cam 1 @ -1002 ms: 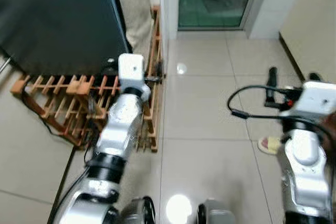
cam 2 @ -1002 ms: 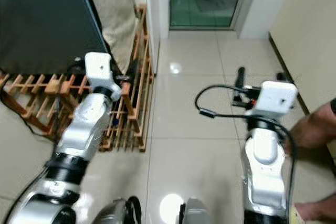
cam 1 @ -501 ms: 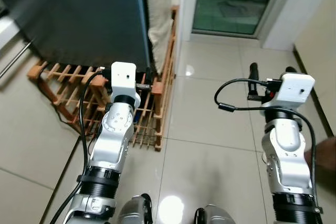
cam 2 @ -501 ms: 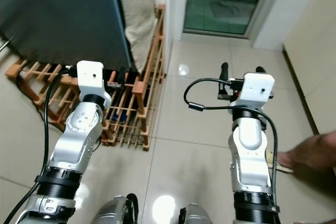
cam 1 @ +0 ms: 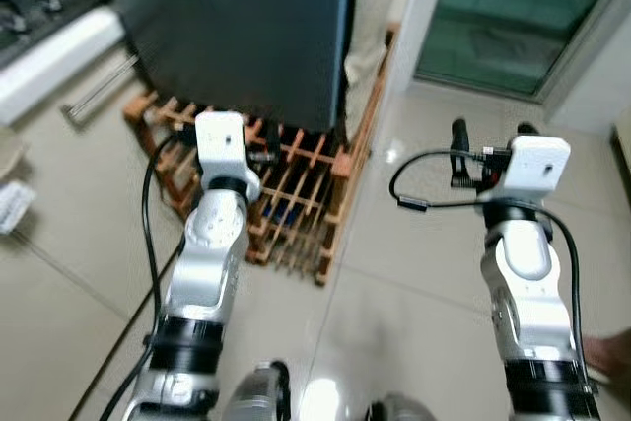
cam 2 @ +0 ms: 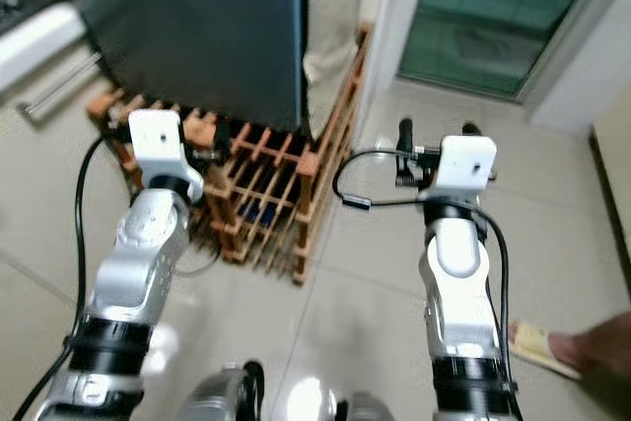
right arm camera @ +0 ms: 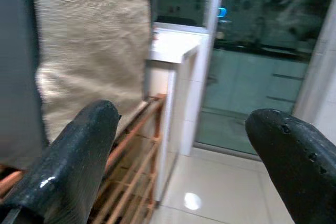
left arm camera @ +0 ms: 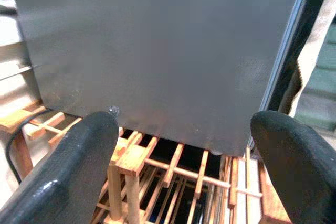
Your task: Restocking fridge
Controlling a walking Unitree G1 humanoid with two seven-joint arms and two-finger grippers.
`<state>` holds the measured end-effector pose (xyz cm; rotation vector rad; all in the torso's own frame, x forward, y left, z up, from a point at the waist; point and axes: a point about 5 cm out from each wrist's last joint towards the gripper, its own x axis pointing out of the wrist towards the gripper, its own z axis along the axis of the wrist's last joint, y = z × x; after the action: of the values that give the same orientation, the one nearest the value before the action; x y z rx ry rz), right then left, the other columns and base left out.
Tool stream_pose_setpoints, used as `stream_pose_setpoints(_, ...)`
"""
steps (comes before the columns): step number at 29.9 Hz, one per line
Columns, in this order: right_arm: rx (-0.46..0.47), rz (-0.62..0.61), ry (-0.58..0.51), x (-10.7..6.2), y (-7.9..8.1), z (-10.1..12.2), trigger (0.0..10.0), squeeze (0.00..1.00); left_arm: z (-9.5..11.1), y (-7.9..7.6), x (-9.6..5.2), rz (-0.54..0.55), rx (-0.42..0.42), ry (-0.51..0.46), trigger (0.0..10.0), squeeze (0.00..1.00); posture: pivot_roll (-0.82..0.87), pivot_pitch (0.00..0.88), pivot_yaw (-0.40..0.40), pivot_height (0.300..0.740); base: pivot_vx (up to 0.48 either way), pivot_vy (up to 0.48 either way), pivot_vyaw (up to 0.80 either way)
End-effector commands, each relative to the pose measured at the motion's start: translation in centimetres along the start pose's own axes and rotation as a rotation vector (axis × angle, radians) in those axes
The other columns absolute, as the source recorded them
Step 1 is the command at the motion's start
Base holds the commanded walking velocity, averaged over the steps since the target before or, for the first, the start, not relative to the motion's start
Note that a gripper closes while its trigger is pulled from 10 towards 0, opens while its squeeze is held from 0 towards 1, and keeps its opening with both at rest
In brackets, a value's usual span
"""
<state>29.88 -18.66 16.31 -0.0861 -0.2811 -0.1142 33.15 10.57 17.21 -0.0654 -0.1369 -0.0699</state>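
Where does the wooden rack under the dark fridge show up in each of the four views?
Left eye view: wooden rack sits left of centre, below the dark fridge.
Right eye view: left of centre, under the same fridge.
Left wrist view: along the bottom, between the left gripper fingers.
Right wrist view: slats at lower left, beneath the beige cloth.
Shared landmark: the fridge's dark front panel.

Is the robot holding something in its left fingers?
No, the left gripper has its fingers spread wide with nothing between them, just the wooden rack beyond.

Dim indoor light, overall motion blur, lamp glare on glossy floor (cam 1: 317,396)
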Motion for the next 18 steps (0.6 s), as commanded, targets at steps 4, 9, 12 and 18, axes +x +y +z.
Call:
stream_pose_setpoints(4, -0.021, 0.004, -0.021, 0.0, -0.2, 0.4, 10.0, 0.26, 0.1, -1.5, 0.1, -0.072, -0.01, -0.011, 10.0, 0.0, -0.14, 0.108, -0.018, 0.732, 0.315, -0.356, 0.56)
stream_pose_setpoints(9, -0.031, -0.004, -0.021, -0.2, -0.5, 0.4, 10.0, 0.25, 0.0, -2.4, 0.3, -0.124, -0.025, -0.005, 10.0, 0.0, -0.15, 0.105, -0.011, 0.732, 0.311, -0.363, 0.0)
stream_pose_setpoints(12, -0.032, -0.005, -0.022, -0.2, -0.4, 0.4, 10.0, 0.25, -0.1, -2.6, 0.3, -0.132, -0.023, 0.001, 10.0, 0.0, -0.15, 0.105, -0.008, 0.732, 0.305, -0.366, 0.0)
stream_pose_setpoints(18, -0.031, -0.005, -0.029, -0.2, -0.3, 0.5, 10.0, 0.25, -0.1, -2.6, 0.7, -0.117, -0.03, 0.008, 10.0, 0.0, -0.15, 0.1, -0.003, 0.732, 0.305, -0.367, 0.0)
